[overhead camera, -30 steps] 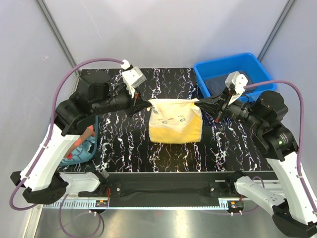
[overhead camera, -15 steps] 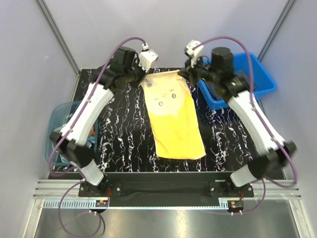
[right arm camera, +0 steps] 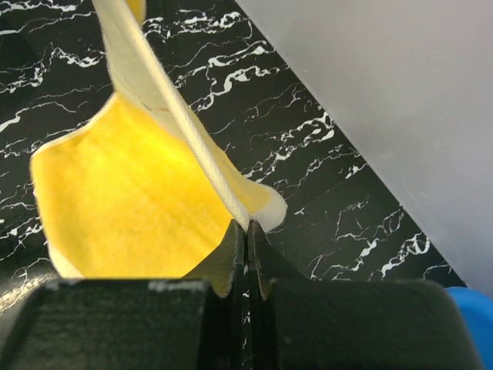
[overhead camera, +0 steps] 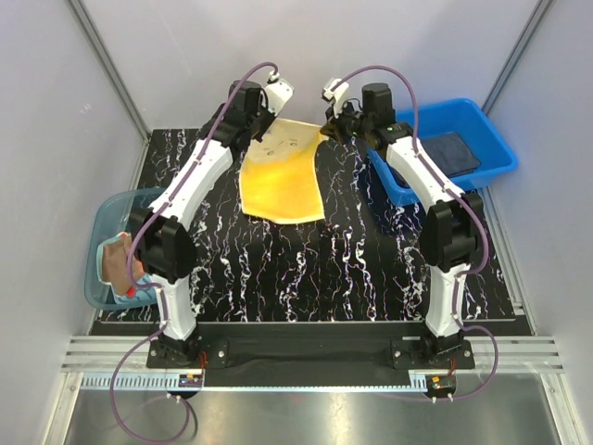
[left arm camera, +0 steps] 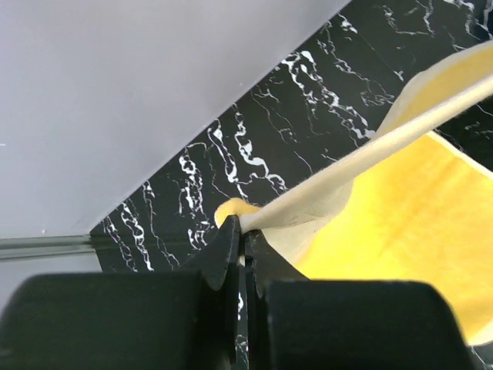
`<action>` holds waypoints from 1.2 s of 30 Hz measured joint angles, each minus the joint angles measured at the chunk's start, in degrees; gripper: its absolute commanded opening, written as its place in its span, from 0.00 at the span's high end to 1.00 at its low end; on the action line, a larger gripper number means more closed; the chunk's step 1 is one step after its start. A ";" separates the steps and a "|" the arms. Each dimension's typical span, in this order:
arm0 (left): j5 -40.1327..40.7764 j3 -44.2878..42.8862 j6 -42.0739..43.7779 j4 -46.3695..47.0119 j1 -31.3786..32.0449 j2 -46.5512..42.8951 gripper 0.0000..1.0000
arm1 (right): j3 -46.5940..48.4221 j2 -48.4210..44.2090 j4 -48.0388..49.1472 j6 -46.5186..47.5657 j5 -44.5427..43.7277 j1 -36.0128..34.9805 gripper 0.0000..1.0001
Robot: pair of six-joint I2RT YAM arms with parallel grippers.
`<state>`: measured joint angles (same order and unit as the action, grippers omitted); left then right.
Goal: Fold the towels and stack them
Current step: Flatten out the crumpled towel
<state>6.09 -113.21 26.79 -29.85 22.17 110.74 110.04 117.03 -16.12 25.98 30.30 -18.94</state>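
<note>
Yellow towel (overhead camera: 283,176), against half a second before: pulled back toward the far edge and a little left, near hem drawn up off mid-table; draped from two raised corners, lower part lying on the tabletop.
Left gripper (left arm camera: 243,239): pressed tight on the towel's far-left corner, near the far edge.
Right gripper (right arm camera: 246,231): pinched likewise on the far-right corner, close beside the left one.
Handling: judged light, limp and sagging, prone to sliding over the marbled top; not fragile.
Where to hold: by corners or hem, as done; a mid-cloth grab likely to bunch it.
Blue bin (overhead camera: 491,153), far-right corner: held a flat dark slate-blue towel (overhead camera: 449,151).
Teal tub (overhead camera: 100,222), left edge: held bunched cloths (overhead camera: 120,264), reddish and light teal, unfolded.
</note>
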 measured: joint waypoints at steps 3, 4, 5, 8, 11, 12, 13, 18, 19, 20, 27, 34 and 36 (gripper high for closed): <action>1.29 1.84 0.22 1.79 0.11 -0.59 1.00 | 1.46 -0.04 -0.24 0.63 0.31 0.00 1.00; 1.70 2.91 0.39 1.90 0.31 -1.31 1.00 | 1.84 -0.39 -0.52 0.61 0.50 0.02 1.00; 2.32 4.07 0.63 2.05 0.76 -2.27 1.00 | 1.97 -1.20 -1.22 0.59 0.87 0.02 1.00; 4.15 9.09 1.31 1.77 3.10 -7.78 1.00 | 1.09 -5.90 -5.46 0.44 2.60 0.04 1.00; 4.68 18.82 1.92 2.40 7.37 -20.33 1.00 | -6.36 -17.88 -8.94 0.42 5.90 0.09 1.00; 4.28 21.38 2.10 2.10 9.22 -25.20 1.00 | -9.62 -23.08 -9.88 0.31 7.41 0.09 1.00; 3.80 23.43 2.21 2.38 11.26 -30.14 1.00 | -13.27 -28.76 -9.60 0.33 9.05 0.04 1.00; -3.87 25.62 1.51 1.09 18.34 -47.12 1.00 | -25.22 -52.17 -7.26 -0.68 18.05 -0.70 1.00; -5.42 25.62 1.14 0.33 19.17 -48.78 1.00 | -26.45 -54.86 -6.45 -1.05 19.45 -0.74 1.00; -6.91 25.59 0.81 -0.61 19.91 -50.01 1.00 | -27.32 -56.72 -5.73 -1.60 20.46 -0.74 1.00; -9.07 23.10 -0.26 -10.14 21.29 -49.20 1.00 | -32.13 -61.53 -2.40 -6.84 23.98 -0.24 1.00; -5.81 19.80 2.54 -12.44 21.29 -44.81 1.00 | -32.22 -59.10 -1.33 -2.97 19.82 -0.13 1.00; -4.87 19.43 3.89 -12.55 19.78 -42.03 1.00 | -31.21 -55.63 -1.33 -0.04 17.70 0.00 1.00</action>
<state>1.21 -93.78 30.68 -42.39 41.95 68.71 78.83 61.41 -17.45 25.93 48.01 -18.94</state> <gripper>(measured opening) 0.022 0.012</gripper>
